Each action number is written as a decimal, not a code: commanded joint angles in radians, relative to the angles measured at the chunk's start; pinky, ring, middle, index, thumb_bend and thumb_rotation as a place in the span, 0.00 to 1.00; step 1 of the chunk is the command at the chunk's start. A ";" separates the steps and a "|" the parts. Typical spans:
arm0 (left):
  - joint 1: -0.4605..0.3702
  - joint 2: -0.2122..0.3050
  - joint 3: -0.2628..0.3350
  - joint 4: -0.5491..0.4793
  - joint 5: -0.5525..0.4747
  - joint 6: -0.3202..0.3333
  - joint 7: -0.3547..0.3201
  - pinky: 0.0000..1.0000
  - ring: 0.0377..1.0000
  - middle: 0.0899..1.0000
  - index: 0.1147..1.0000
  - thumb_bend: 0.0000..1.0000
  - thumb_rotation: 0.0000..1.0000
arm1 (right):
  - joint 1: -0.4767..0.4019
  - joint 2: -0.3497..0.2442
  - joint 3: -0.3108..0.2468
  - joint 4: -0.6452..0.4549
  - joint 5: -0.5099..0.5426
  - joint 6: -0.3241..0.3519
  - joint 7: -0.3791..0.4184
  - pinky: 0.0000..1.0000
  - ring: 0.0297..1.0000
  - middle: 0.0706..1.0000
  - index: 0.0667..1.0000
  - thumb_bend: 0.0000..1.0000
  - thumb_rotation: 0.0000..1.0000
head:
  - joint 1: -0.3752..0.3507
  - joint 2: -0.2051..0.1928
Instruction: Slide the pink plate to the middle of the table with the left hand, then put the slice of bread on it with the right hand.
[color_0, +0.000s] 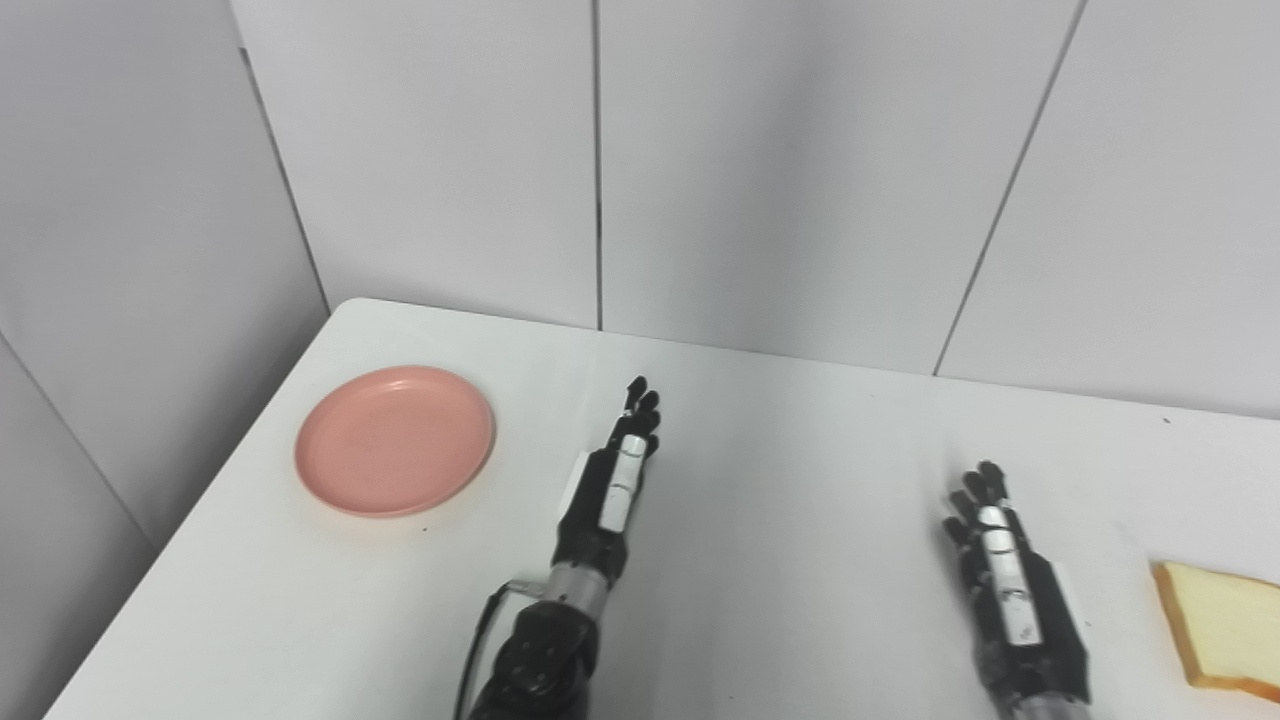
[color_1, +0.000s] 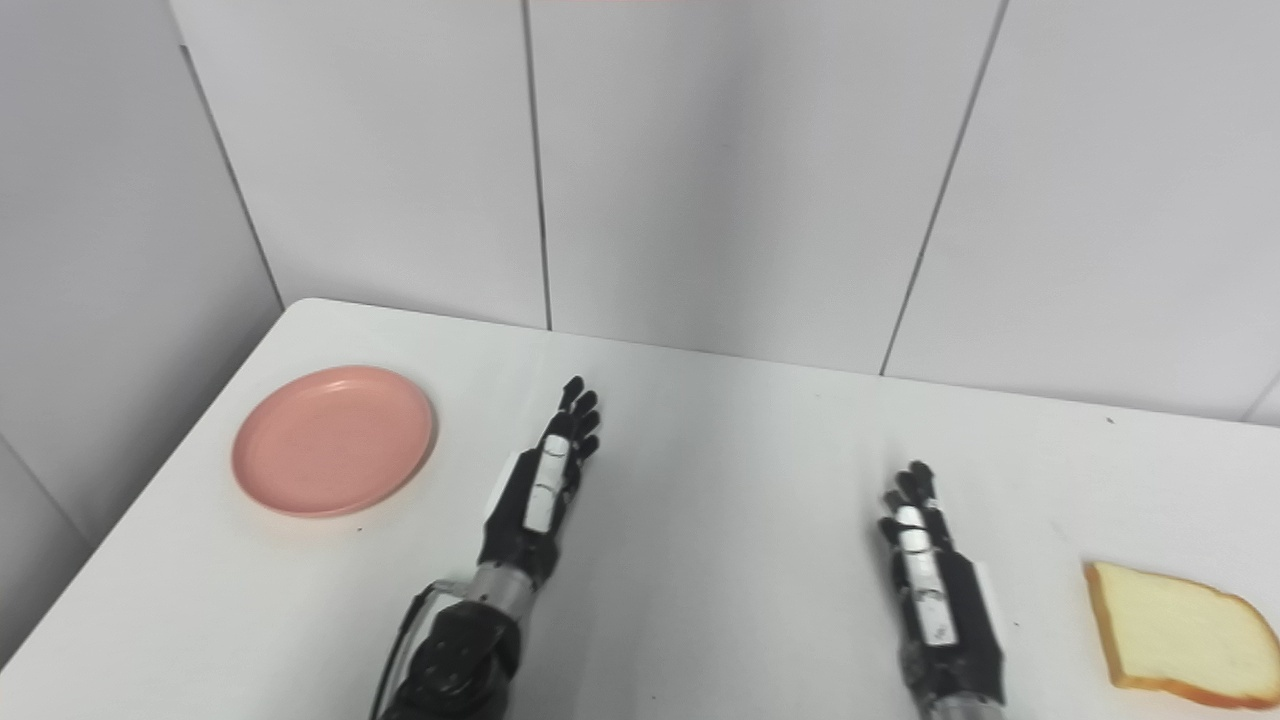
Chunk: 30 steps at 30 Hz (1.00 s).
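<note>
A round pink plate lies empty on the white table near its left edge. A slice of bread lies flat at the table's right side. My left hand is open with its fingers stretched forward, to the right of the plate and apart from it. My right hand is open with its fingers stretched forward, to the left of the bread and apart from it. Neither hand holds anything.
A white panelled wall stands right behind the table's far edge. The table's left edge runs close past the plate.
</note>
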 joint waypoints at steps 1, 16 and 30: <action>0.002 0.003 0.026 0.058 -0.035 -0.068 0.006 1.00 1.00 1.00 1.00 0.73 1.00 | -0.007 -0.016 -0.011 0.004 0.016 -0.046 0.023 1.00 1.00 1.00 1.00 0.57 0.82 | 0.043 -0.020; -0.047 0.053 0.167 -0.135 -0.088 -0.048 0.096 0.98 0.95 0.95 0.94 0.81 1.00 | 0.001 -0.023 -0.021 -0.014 -0.031 -0.029 -0.015 1.00 0.98 0.99 1.00 0.64 0.85 | 0.120 -0.045; -0.045 0.166 0.276 -0.235 -0.114 0.056 0.159 0.76 0.76 0.74 0.72 0.79 1.00 | 0.006 -0.026 -0.026 -0.035 -0.026 -0.024 -0.010 1.00 0.96 0.98 0.98 0.65 0.85 | 0.144 -0.037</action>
